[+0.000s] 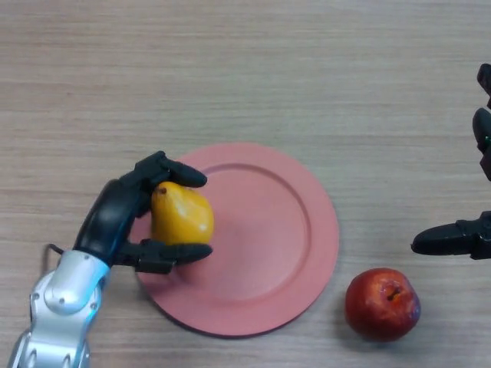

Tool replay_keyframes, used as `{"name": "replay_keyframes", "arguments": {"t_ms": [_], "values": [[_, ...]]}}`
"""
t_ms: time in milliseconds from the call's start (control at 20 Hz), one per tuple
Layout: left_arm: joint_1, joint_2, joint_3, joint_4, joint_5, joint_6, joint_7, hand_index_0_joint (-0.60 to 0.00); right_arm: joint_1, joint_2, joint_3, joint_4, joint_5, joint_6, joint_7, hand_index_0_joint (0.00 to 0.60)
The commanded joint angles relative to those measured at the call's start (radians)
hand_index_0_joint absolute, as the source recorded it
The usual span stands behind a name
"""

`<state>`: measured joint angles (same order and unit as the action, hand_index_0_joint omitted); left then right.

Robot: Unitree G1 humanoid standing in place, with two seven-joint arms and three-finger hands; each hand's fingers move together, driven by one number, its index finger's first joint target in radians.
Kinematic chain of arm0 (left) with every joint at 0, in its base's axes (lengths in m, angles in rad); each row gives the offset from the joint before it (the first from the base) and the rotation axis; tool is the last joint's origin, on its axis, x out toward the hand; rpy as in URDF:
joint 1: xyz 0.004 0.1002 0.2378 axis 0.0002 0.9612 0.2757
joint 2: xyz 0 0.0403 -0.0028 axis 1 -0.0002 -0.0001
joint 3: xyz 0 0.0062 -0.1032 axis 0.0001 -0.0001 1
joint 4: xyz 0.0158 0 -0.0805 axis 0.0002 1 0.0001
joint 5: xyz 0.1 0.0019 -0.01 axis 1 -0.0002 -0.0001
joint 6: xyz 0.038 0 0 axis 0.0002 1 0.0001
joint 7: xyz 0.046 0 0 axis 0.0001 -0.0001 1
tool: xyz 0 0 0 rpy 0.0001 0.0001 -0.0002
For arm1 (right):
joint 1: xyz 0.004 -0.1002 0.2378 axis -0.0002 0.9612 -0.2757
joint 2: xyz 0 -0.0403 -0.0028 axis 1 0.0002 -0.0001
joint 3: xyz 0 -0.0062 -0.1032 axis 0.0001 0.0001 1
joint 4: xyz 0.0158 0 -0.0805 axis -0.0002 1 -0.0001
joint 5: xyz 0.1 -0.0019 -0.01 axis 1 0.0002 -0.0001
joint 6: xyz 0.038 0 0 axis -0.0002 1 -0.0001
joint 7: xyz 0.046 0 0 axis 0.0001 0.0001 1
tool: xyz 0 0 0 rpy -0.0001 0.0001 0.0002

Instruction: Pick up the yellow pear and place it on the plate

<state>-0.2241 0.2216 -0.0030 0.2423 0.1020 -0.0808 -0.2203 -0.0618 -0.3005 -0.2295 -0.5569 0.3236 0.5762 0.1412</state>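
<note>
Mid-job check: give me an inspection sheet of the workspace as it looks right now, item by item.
Surface: light wood-grain table.
Job's things: yellow pear held over the left part of the pink plate; whether it rests on the plate cannot be told.
Clutter: red apple on the table, right of the plate, apart from it.
Hands: left hand curled round the pear; right hand at the right edge, holding nothing, fingers straight.
Cables: nothing noted.
Surroundings: nothing seen beyond the table.
</note>
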Motion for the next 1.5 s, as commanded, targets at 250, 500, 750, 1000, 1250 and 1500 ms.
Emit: {"name": "replay_keyframes", "arguments": {"t_ms": [250,500,750,1000,1250,1500], "values": [[-0.054,0.028,-0.002,0.025,0.135,-0.135,0.065,0.0,-0.027,-0.037,-0.074,-0.041,-0.015,-0.143,-0.008,0.0],[-0.043,0.028,0.011,-0.021,0.127,-0.114,0.06,0.0,-0.025,-0.038,-0.08,-0.048,-0.007,-0.137,-0.006,0.0],[-0.011,0.036,0.02,-0.185,0.095,-0.097,0.068,0.0,-0.032,-0.04,-0.072,-0.038,-0.021,-0.156,-0.015,0.0],[0.04,0.044,0.069,-0.432,-0.047,-0.03,0.044,0.0,-0.032,-0.037,-0.067,-0.042,-0.024,-0.159,-0.016,0.0],[0.096,0.096,0.204,-0.6,-0.264,0.044,-0.009,0.0,-0.026,-0.036,-0.072,-0.07,-0.005,-0.134,-0.019,0.0],[0.137,0.131,0.304,-0.575,-0.338,0.042,-0.007,0.0,-0.018,-0.035,-0.074,-0.087,-0.013,-0.116,-0.006,0.0]]}}
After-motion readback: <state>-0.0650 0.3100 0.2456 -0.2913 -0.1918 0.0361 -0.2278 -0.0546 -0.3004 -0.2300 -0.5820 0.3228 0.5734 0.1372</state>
